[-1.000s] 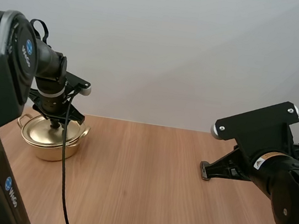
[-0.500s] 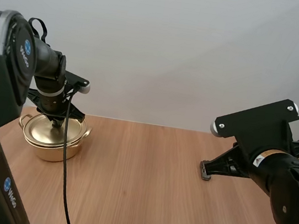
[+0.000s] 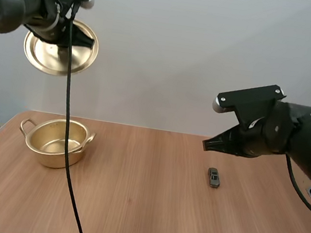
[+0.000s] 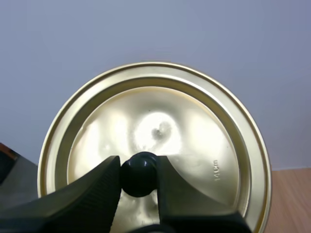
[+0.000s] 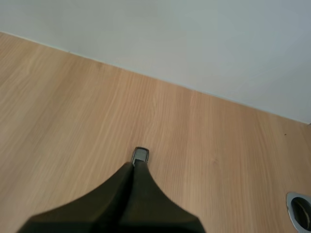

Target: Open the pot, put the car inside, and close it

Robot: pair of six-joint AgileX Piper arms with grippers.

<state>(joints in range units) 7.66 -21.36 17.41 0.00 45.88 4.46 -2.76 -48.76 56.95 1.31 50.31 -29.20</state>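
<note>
Well above the open pot point(image 3: 51, 157), left gripper point(image 4: 138, 167) pinches the lid point(image 4: 199, 141) by its knob point(image 4: 138, 178); right gripper point(image 5: 133, 166), closed empty, hovers over the distant car point(image 3: 213, 177).

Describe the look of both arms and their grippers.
Both arms are matt black with rounded joints. Each carries a flat black plate ending in a white cap. The left gripper has black fingers with ribbed inner faces; the right gripper has plain black fingers, tapering to their tips.
</note>
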